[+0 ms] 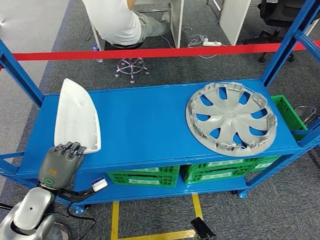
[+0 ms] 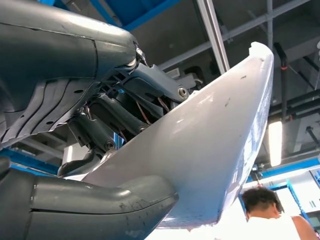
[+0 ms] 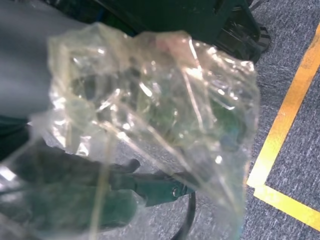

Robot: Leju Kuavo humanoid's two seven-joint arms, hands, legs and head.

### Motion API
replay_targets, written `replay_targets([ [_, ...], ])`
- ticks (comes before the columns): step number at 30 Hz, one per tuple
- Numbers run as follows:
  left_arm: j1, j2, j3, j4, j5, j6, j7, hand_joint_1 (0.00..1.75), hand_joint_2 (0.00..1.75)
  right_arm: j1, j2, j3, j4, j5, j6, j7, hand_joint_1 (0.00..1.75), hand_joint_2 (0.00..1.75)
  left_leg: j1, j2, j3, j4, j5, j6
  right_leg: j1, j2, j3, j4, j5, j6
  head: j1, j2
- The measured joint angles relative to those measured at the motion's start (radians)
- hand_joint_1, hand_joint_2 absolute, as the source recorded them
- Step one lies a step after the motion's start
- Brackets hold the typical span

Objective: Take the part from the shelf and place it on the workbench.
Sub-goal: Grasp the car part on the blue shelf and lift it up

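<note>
A white curved shell part [image 1: 77,115] lies on the left end of the blue shelf [image 1: 143,125]. My left hand [image 1: 60,165] grips its near edge at the shelf's front. Close up, the thumb lies under the white part [image 2: 211,140] and the darker fingers [image 2: 113,115] press on its other face. A silver wheel cover [image 1: 231,117] lies flat on the shelf's right end, untouched. My right hand [image 3: 86,190] hangs over the floor, blurred behind a crumpled clear plastic film [image 3: 151,100], so its fingers are hard to read.
Green crates [image 1: 143,176] sit on the lower shelf level, and another green crate [image 1: 288,112] stands past the right end. Blue uprights [image 1: 286,42] flank the shelf. Behind it runs red barrier tape [image 1: 151,52], with a person [image 1: 117,20] seated on a stool. Yellow tape [image 1: 115,220] marks the floor.
</note>
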Motion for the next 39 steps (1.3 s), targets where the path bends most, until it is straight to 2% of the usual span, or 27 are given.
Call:
replay_targets([
  [7,0.000,0.019,0.000,-0.001,-0.005,0.027,0.031,1.75,1.75,0.000,0.000,0.002,0.000,-0.008,-0.002,0.000,0.00,0.00,0.000,0.000,0.000,0.000,0.000,0.000,0.000,0.000,0.000,0.000,0.000,0.000,0.000,0.000],
  [39,-0.003,0.084,-0.027,-0.001,-0.005,0.045,0.082,1.75,1.75,0.003,-0.002,0.017,0.000,-0.031,-0.015,-0.006,0.00,0.00,-0.001,0.000,-0.006,0.007,0.000,0.000,-0.001,0.000,-0.003,0.000,0.002,0.001,0.000,0.000],
])
